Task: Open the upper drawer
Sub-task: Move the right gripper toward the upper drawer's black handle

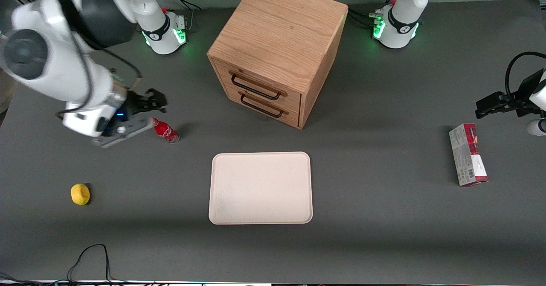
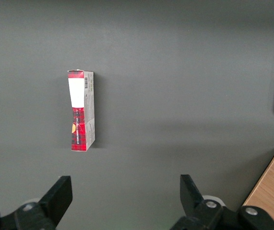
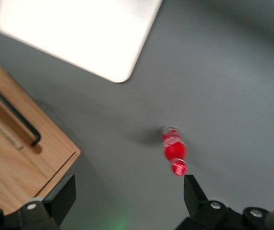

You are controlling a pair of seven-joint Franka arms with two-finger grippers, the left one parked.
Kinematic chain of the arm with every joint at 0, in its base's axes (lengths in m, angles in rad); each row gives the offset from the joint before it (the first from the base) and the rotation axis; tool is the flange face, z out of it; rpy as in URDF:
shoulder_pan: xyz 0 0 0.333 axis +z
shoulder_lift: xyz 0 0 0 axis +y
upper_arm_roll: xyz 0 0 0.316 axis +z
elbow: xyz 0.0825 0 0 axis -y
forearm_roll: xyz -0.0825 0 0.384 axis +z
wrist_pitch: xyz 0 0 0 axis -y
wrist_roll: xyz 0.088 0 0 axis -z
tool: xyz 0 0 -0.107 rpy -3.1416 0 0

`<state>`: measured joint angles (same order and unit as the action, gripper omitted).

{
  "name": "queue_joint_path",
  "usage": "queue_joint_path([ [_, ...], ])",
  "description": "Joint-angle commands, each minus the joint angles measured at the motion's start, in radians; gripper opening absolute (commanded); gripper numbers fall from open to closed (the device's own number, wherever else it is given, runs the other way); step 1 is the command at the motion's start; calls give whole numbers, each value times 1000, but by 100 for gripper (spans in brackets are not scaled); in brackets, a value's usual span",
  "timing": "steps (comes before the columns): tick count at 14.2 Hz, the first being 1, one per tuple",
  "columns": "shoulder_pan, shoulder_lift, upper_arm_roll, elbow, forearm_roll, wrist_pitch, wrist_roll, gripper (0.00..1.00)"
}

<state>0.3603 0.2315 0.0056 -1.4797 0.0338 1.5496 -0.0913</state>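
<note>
The oak cabinet stands at the middle of the table, farther from the front camera than the tray. Its upper drawer is shut, its black bar handle above the lower drawer's identical handle. My right gripper hovers above the table toward the working arm's end, well apart from the cabinet, its fingers open and holding nothing. In the right wrist view the open gripper looks down on the table and a red cola bottle, with the cabinet's front and one black handle beside it; which drawer's handle that is I cannot tell.
A small red cola bottle stands on the table just under the gripper. A beige tray sits nearer the front camera than the cabinet. A yellow ball-like object and a red-and-grey carton lie at the table's two ends.
</note>
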Motion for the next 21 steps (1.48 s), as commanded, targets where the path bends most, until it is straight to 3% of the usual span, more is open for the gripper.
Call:
queue_joint_path([
  [1,78,101,-12,122,11,-23,-10,100],
  [4,123,146,0,154,40,-23,-19,100],
  [8,123,195,7,165,175,-19,-19,100],
  [14,155,250,59,199,187,-3,-93,100],
  [21,155,282,74,196,245,-8,-182,100],
])
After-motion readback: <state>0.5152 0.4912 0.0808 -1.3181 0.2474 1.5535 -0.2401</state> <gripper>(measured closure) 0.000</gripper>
